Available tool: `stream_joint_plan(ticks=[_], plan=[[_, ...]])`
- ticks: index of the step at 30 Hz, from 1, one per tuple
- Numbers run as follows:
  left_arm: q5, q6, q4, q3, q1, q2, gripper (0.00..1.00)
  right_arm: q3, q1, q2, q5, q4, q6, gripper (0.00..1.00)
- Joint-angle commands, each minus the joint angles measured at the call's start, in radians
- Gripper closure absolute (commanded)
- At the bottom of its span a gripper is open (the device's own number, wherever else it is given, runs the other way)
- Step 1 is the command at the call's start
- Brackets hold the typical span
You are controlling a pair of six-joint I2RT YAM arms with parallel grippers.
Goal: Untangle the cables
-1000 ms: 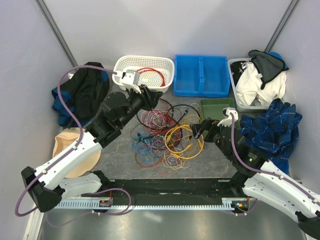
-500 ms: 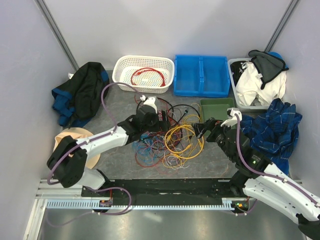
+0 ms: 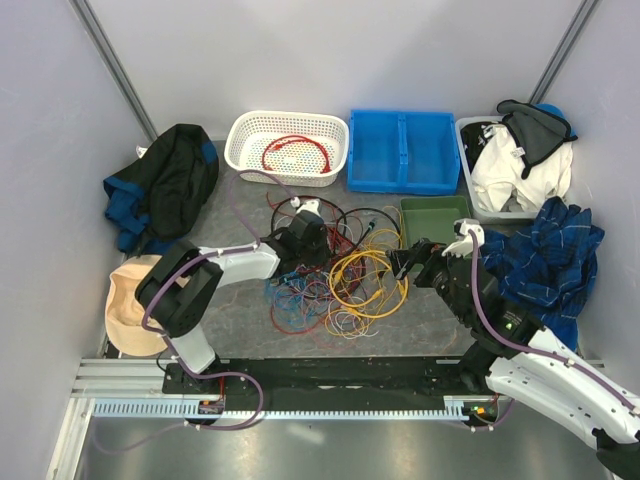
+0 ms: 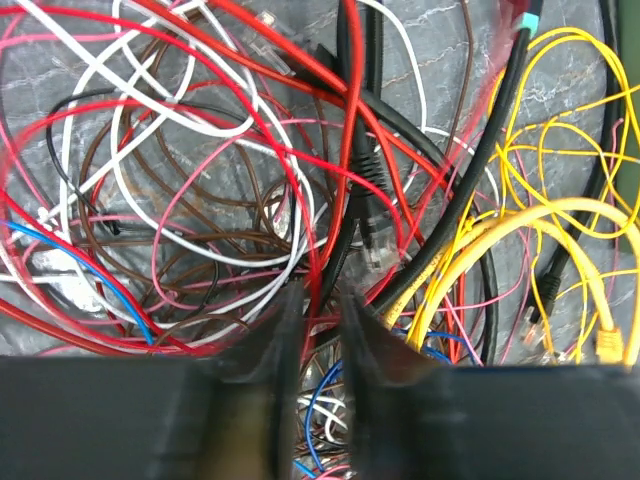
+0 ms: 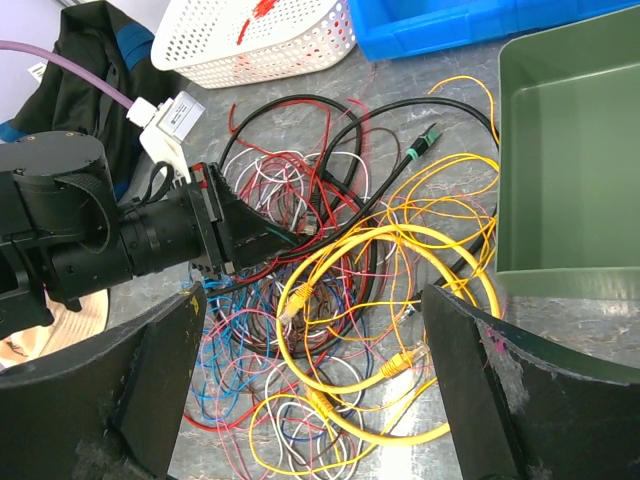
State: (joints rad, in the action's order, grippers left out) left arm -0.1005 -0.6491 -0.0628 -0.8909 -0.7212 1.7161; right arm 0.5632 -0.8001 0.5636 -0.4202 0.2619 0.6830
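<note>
The cables [image 3: 335, 280] lie in one tangled heap of red, yellow, black, blue, white and pink loops on the grey table. My left gripper [image 3: 320, 243] is pushed low into the heap's upper left part. In the left wrist view its jaws [image 4: 320, 305] are nearly together, with a red cable [image 4: 322, 270] and dark strands running between the tips. The right wrist view shows the same gripper [image 5: 292, 238] lying among the strands. My right gripper [image 3: 408, 260] hangs wide open just right of the heap, its fingers [image 5: 150, 380] high above the table, beside the thick yellow cables [image 5: 330, 300].
A white basket [image 3: 250, 130] at the back holds a coiled red cable [image 3: 295, 155]. Beside it stand a blue bin [image 3: 403, 150], a green tray [image 3: 455, 207] and a box of clothes [image 3: 515, 165]. Dark clothing [image 3: 160, 185] and a tan hat [image 3: 125, 300] lie left; plaid cloth [image 3: 545, 260] right.
My left arm swung down from high above the cable heap into it and its jaws opened, then closed there. The right arm barely moved.
</note>
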Motion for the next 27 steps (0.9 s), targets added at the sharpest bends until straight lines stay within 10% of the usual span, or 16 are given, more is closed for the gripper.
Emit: stream_joint_plan(ticks=[1,14,27], plan=[[0.008,0.005,-0.025,-0.014,-0.001,-0.053,0.98,0.003,0.002,0.004,-0.025,-0.012,-0.016,0.04],[0.06,0.179,0.158,-0.201,-0.011,-0.671,0.98,0.014,0.002,0.045,0.015,-0.088,-0.022,0.04],[0.219,0.238,0.305,-0.543,-0.011,-0.641,0.98,0.078,0.002,0.126,0.257,-0.323,-0.098,0.04]])
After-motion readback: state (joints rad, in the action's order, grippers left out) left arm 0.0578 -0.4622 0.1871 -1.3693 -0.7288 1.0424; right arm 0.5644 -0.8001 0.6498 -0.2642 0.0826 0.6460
